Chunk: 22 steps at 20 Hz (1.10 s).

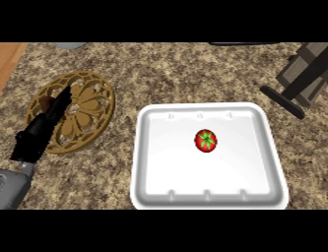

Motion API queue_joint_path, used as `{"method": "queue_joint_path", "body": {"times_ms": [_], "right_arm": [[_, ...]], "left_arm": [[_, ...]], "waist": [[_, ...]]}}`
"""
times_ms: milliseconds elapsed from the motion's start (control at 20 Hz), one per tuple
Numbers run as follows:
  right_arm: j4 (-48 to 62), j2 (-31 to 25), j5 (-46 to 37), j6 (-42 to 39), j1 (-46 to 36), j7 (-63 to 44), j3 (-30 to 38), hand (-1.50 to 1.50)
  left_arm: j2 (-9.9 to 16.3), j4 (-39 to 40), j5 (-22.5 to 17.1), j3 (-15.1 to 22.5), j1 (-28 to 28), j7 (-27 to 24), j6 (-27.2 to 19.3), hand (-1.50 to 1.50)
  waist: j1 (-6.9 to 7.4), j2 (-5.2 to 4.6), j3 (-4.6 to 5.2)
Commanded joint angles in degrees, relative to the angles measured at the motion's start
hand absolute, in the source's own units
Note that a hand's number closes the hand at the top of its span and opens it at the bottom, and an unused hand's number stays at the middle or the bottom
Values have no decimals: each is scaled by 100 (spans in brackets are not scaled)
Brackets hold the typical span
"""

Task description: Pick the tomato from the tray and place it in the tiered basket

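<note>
The speckled counter [159, 74] fills the view. On it, to the right of the left hand [41, 130], sits the white tray [152, 162]. The brown round trivet [93, 106] lies under that hand — its fingers straight and together, holding nothing. The right hand [319, 71] hangs beyond the tray's far right corner; whether its fingers are apart, I cannot tell. The tomato [206, 141] rests in the tray — well right of the left hand, untouched.

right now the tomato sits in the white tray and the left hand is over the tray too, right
Not quite. In the head view the tomato does sit in the white tray, but the left hand is over the round trivet, beside the tray.
</note>
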<state>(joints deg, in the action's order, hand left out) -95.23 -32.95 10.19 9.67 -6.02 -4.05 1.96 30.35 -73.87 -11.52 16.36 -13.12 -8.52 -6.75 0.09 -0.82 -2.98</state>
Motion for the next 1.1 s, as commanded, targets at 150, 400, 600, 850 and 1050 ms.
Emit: {"method": "queue_joint_path", "body": {"times_ms": [150,400,600,850,1050], "right_arm": [[248,366,351,-648,-955,784,-277,150],[1090,1313,-18,1254,-879,35,200,-150],[1267,1795,391,769,-814,1403,316,-150],[396,1230,117,35,-440,488,-332,-150],[459,194,-232,-798,-681,-604,-816,-150]], "left_arm": [[-553,75,-36,3,561,507,-705,0],[-1167,173,-286,33,989,582,-1022,0],[-1391,64,-64,42,1154,636,-1452,0],[-1299,-619,69,120,1696,800,-1522,0],[-1391,-312,71,69,1586,608,-1507,0]], "waist": [[329,49,282],[281,24,288],[41,76,290],[-4,116,301],[24,104,320]]}}
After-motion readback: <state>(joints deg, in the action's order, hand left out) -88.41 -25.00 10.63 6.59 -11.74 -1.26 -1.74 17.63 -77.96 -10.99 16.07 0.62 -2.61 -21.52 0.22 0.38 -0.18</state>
